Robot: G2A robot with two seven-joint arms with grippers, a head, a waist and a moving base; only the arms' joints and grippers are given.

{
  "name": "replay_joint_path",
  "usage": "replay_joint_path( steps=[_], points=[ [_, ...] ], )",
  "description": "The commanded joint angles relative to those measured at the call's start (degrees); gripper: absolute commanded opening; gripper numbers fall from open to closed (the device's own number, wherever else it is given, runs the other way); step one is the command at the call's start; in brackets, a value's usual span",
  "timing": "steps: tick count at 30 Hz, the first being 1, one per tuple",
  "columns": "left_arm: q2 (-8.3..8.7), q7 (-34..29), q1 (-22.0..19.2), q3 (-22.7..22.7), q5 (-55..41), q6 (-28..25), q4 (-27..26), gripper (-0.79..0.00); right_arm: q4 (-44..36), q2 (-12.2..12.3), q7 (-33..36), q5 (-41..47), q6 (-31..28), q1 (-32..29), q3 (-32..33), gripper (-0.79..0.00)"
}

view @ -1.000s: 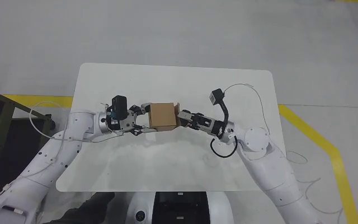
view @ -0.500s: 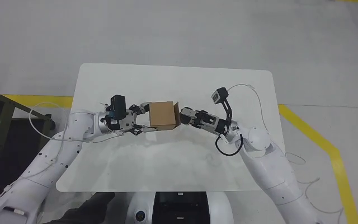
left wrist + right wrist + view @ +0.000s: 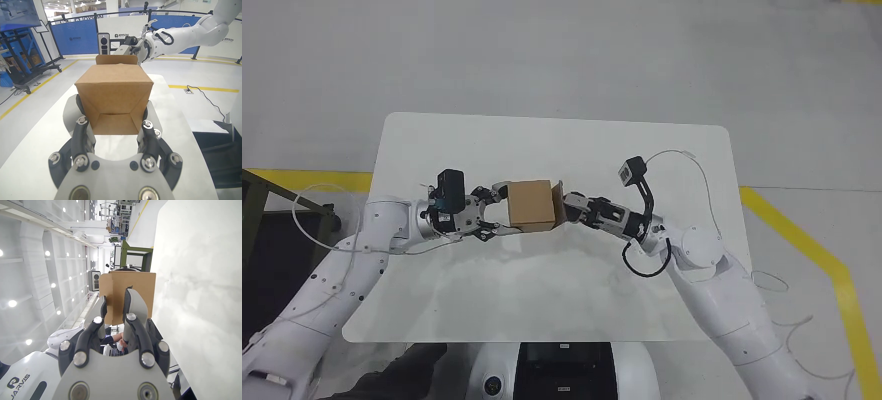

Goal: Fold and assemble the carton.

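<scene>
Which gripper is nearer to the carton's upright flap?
Right. The right gripper sits against the carton end where the flap stands; the left gripper clasps the opposite end, with the carton body between it and the flap.

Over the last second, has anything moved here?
The carton barely moved, held between the left end effector and the right end effector; the right arm shifted slightly. Neither let go.
</scene>
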Motion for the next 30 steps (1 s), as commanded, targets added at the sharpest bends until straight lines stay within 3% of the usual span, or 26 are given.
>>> replay_joint_path(
  steps=[1, 10, 30],
  points=[
    [-0.08, -0.2, 0.0, -0.1, 0.0, -0.1, 0.1, -0.542, -0.3, 0.1, -0.4, -1.0, 0.0, -0.2, 0.0, -0.588],
    [-0.43, -0.4, 0.1, -0.6, 0.1, -0.4, 0.1, -0.579, -0.9, 0.1, -1.4, -3.3, 0.9, -0.3, -0.4, -0.613],
    [-0.93, -0.5, 0.9, -2.0, 1.1, -0.9, -0.4, -0.573, -1.3, -0.1, -3.0, -4.7, 1.3, 0.2, -1.2, -0.659]
  ],
)
